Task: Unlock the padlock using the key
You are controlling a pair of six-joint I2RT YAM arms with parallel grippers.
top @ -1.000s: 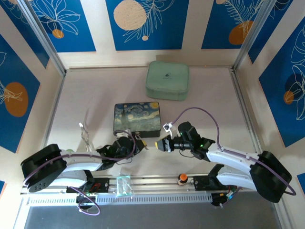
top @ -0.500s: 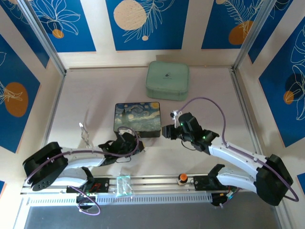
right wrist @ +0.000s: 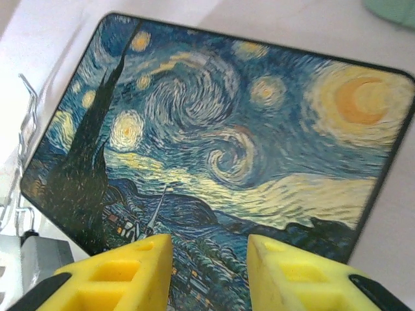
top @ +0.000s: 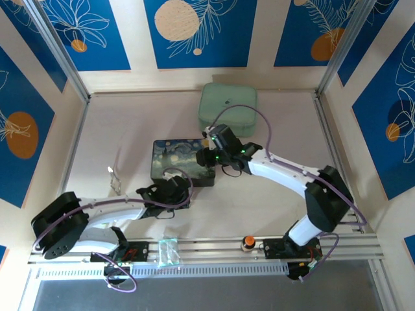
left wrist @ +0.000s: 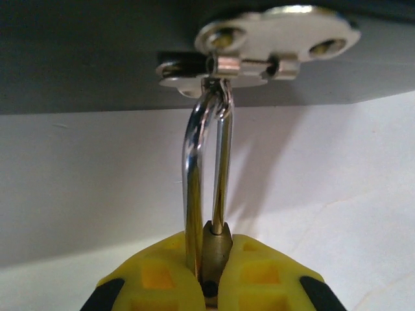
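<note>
The left tool (left wrist: 209,280) squeezes the little padlock (left wrist: 216,246), which hangs on the clasp (left wrist: 259,39) of the painted box (right wrist: 227,129). The right tool (right wrist: 211,269) is partly open, holding nothing. I think the unlocking is not done yet.

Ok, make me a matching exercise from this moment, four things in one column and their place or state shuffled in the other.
1 padlock
2 painted box
3 green case
4 right end effector

a open, over the starry lid
b far side of the table
c pinched in the left end effector
d mid-table, dark blue lid

Pairs: 1c, 2d, 3b, 4a
</note>
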